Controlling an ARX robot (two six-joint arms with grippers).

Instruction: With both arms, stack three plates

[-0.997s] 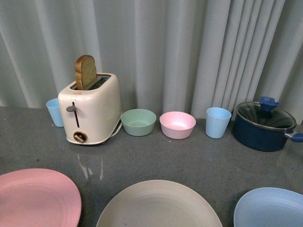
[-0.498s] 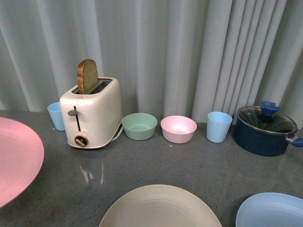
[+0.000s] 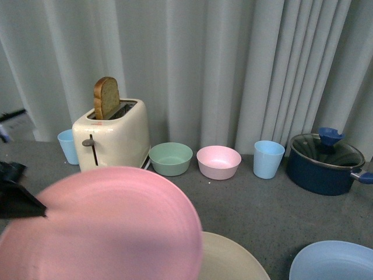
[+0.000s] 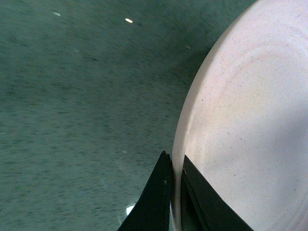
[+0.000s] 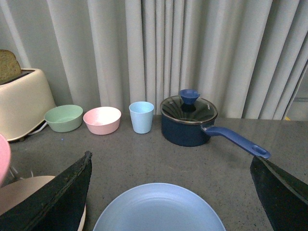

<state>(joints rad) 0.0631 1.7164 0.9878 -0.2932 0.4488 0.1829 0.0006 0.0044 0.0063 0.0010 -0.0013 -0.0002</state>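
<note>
Left hand [image 4: 175,161] tight on pink plate [image 3: 105,227] rim, over beige plate [image 3: 233,256].

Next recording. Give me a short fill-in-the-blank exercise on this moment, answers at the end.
The left gripper is shut on the rim of the ____.
The right gripper hangs ____ over the blue plate.
The pot has its lid ____.
Missing: pink plate; open; on.
</note>
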